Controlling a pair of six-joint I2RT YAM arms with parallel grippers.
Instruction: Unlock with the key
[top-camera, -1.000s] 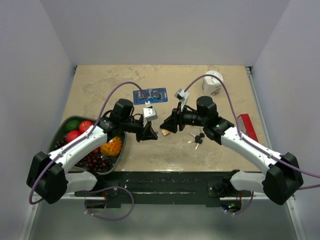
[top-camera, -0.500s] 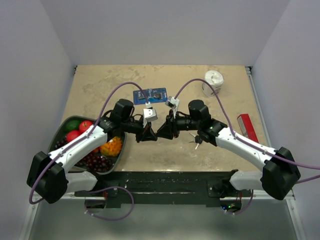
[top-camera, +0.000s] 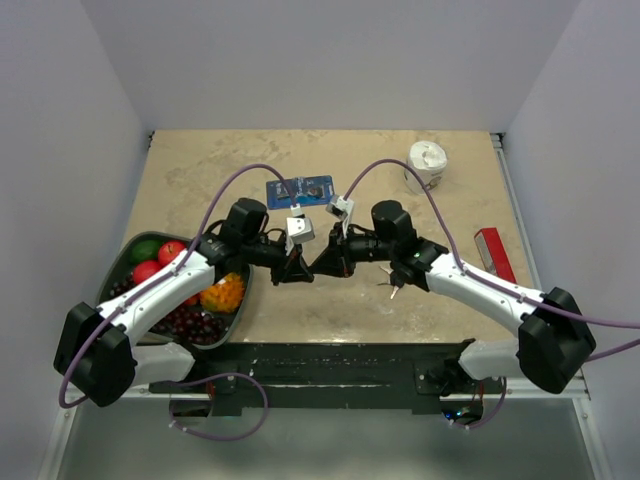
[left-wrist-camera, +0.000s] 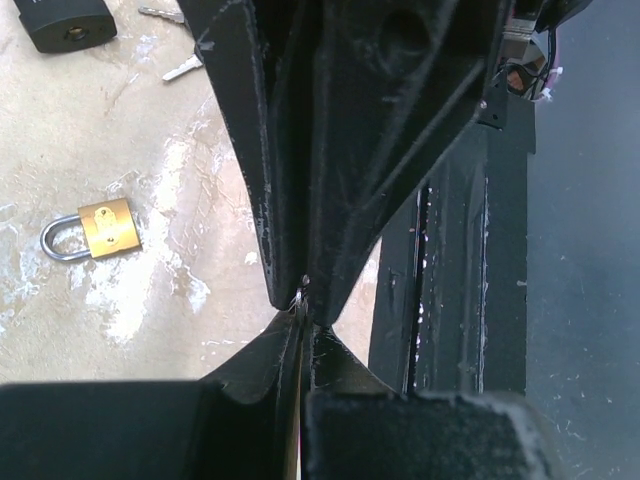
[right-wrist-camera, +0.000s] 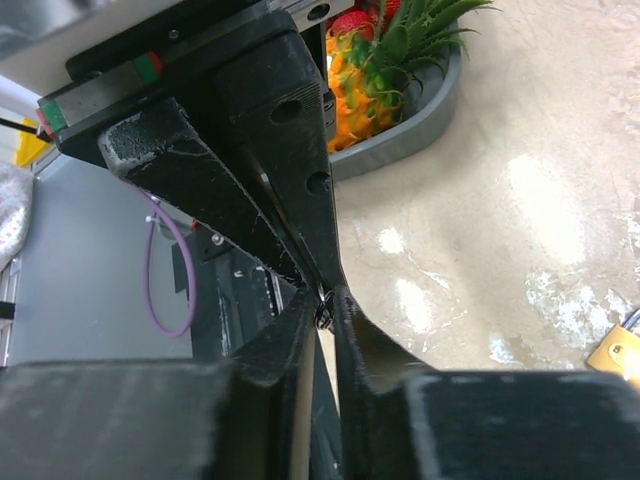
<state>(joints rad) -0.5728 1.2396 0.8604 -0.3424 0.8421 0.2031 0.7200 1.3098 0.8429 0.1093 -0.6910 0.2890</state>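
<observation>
The left claw (top-camera: 297, 268) and the right claw (top-camera: 326, 262) are seen tip to tip above the middle of the table (top-camera: 200, 170), each pointed at the other. In the left wrist view the left claw's jaws are drawn to a narrow slit, and in the right wrist view the right claw's jaws are likewise nearly together. A tiny metallic glint is seen where the tips meet; what it is, and which claw grips it, cannot be told. A small brass padlock (left-wrist-camera: 95, 228) is seen lying flat on the table just below and beside the meeting tips. The key bunch (top-camera: 392, 284) is seen lying on the table behind the right claw, close against that arm's forearm and untouched by either claw. In the left wrist view a black padlock (left-wrist-camera: 62, 22) is seen beyond the right claw, near a silver blade of the bunch. A bowl of fruit (top-camera: 243, 296) is seen behind the left claw, under its arm. Farther off, beyond both claws, a blue card (top-camera: 300, 190) and a white roll (top-camera: 427, 165) are seen.
</observation>
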